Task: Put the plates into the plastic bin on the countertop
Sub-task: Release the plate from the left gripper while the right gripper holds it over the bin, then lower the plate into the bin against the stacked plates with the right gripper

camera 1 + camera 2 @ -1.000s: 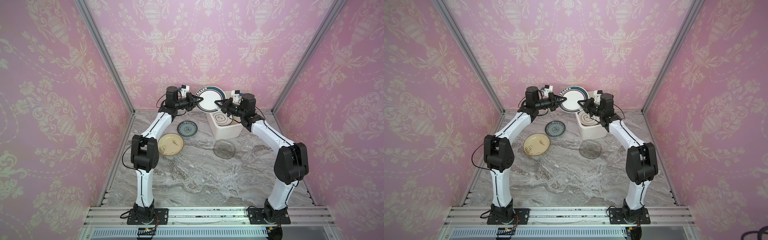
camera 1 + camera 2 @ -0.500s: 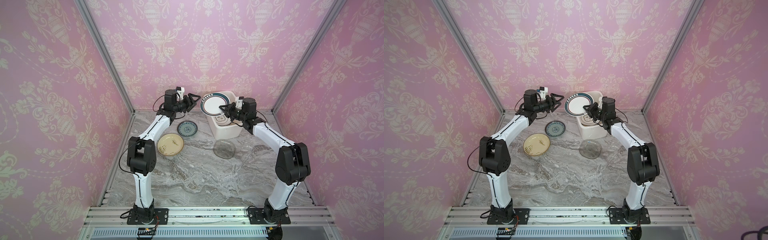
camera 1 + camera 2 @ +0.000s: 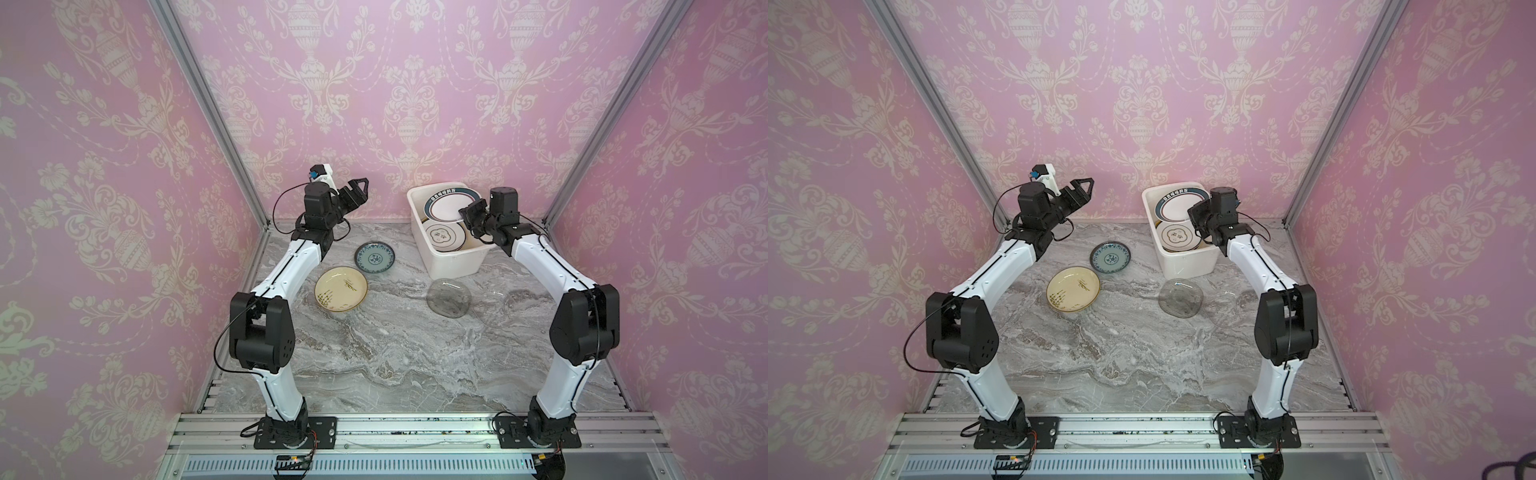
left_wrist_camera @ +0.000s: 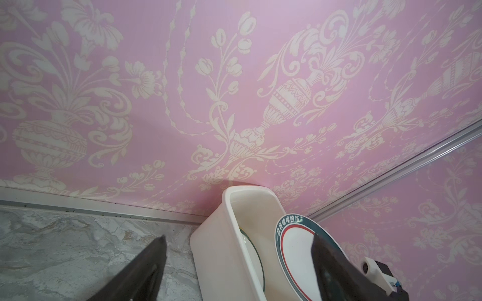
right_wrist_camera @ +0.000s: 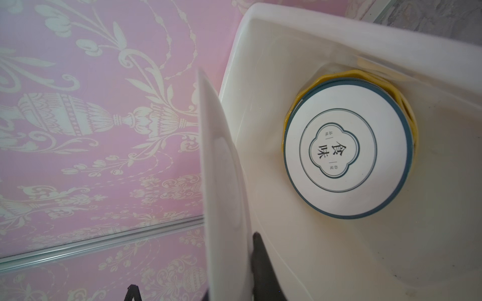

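- In hand: lettered-rim plate (image 3: 451,205), near upright over the far end of the plastic bin (image 3: 457,266), top edge above the rolled rim. Cannot tell whether the lower edge touches anything inside.
- Held by the right gripper (image 3: 468,215), pinching the rim, pads (image 5: 262,265) pressed against the plate, which shows edge-on in the right wrist view.
- Below, flat in the bin: white dark-rimmed plate (image 5: 348,151) on top of a bright yellow plate (image 5: 410,114).
- Step, by judgement: setting the lettered-rim plate down inside the bin, release not yet made.
- Next move calls for tipping the plate flatter toward the stack and easing down until borne. Then spreading the jaws and lifting clear of the bin wall. Let go on edge, likely to clatter or end up leaning.
- Farther out: left gripper (image 3: 360,192), spread wide and empty, high near the back wall (image 3: 386,124), well apart from the bin.
- Outside on the countertop (image 3: 395,365): blue-patterned plate (image 3: 375,257), cream plate (image 3: 340,289) just beside it, clear glass plate (image 3: 449,297) near the bin's front wall, and a second clear plate (image 3: 494,309), faint, beside that.
- Four plates to fetch after this one, going by what shows.
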